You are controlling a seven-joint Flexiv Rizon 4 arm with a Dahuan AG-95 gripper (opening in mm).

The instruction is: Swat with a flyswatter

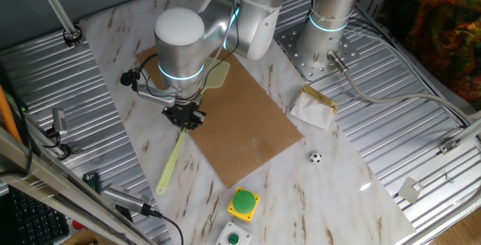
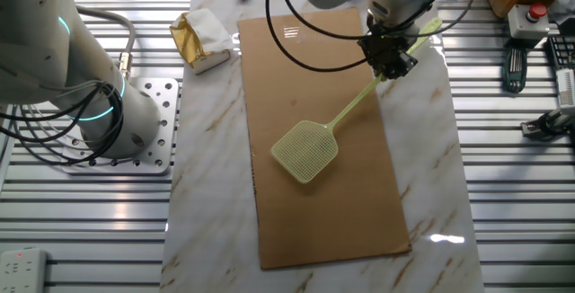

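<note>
The pale yellow-green flyswatter (image 2: 305, 151) lies slantwise over the brown board (image 2: 314, 203). Its square mesh head is near the board's middle, and its thin handle runs up to the right past the board's edge. In one fixed view the handle (image 1: 171, 162) shows below the gripper, and the head (image 1: 219, 73) peeks out beside the wrist. My gripper (image 1: 184, 117) points down and is shut on the handle about midway along it; it also shows in the other fixed view (image 2: 388, 61). I cannot tell whether the head touches the board.
A round green button on a yellow base (image 1: 245, 202) stands by the board's near corner, with a white box (image 1: 234, 237) beside it. A small ball (image 1: 315, 157) and a gold-and-white packet (image 1: 316, 107) lie to the right. A second arm's base (image 1: 331, 19) stands behind.
</note>
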